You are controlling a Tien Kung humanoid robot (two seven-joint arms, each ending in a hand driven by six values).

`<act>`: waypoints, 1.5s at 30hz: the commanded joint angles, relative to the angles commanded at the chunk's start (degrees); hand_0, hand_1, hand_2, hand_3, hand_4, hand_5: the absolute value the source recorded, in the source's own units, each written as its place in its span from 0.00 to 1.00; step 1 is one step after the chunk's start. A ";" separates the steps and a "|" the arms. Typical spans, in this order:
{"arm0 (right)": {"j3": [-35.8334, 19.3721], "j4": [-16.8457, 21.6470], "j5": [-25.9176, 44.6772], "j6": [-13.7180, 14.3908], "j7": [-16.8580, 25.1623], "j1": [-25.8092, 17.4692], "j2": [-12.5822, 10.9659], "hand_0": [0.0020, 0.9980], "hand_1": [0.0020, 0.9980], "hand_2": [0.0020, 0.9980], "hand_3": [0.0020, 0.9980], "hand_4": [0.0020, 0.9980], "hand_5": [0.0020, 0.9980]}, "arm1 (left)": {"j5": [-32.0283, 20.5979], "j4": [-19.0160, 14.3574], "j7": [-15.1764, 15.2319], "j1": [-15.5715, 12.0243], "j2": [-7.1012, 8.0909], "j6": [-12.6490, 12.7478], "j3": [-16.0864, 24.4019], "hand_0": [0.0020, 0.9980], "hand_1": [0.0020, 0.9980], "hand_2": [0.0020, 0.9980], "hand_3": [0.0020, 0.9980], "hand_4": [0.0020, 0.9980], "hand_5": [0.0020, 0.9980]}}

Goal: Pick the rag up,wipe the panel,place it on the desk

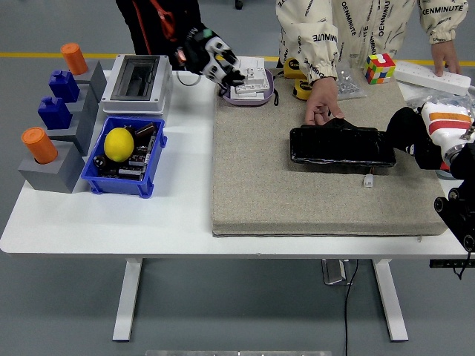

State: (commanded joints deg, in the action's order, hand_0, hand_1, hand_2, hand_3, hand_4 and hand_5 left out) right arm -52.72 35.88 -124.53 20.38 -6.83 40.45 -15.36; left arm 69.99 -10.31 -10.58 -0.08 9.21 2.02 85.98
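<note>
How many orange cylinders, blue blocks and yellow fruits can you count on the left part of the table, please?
Orange cylinders: 2, far and near
Blue blocks: 2, far and near
Yellow fruit: 1, a lemon in the blue bin
Total: 5
</note>
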 joint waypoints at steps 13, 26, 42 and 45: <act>-1.09 0.46 -0.27 0.12 -0.01 -0.29 2.15 0.28 0.36 0.42 0.43 1.00 0.12 | 0.26 0.00 -0.13 -0.17 0.24 0.03 0.01 0.65 0.70 0.74 0.56 0.60 0.47; -0.17 0.73 -0.28 0.21 -0.12 0.82 5.60 0.28 0.36 0.42 0.43 1.00 0.11 | 0.14 0.00 -0.05 0.15 0.44 -0.01 -0.35 0.65 0.70 0.74 0.56 0.60 0.47; 1.50 1.01 0.01 0.38 -0.14 1.63 11.08 0.28 0.36 0.42 0.43 1.00 0.11 | 0.34 0.00 -0.14 0.15 0.57 -0.01 -0.26 0.65 0.69 0.74 0.56 0.60 0.47; 2.23 0.97 0.16 0.40 -0.15 1.96 12.07 0.28 0.36 0.42 0.43 1.00 0.11 | 0.17 0.00 -0.05 0.28 0.61 -0.04 -0.53 0.65 0.69 0.74 0.56 0.60 0.47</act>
State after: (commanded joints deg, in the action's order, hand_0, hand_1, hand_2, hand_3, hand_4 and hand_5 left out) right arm -50.49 36.84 -124.38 20.78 -6.98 42.40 -3.29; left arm 70.15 -10.31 -10.63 0.20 9.82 1.98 85.46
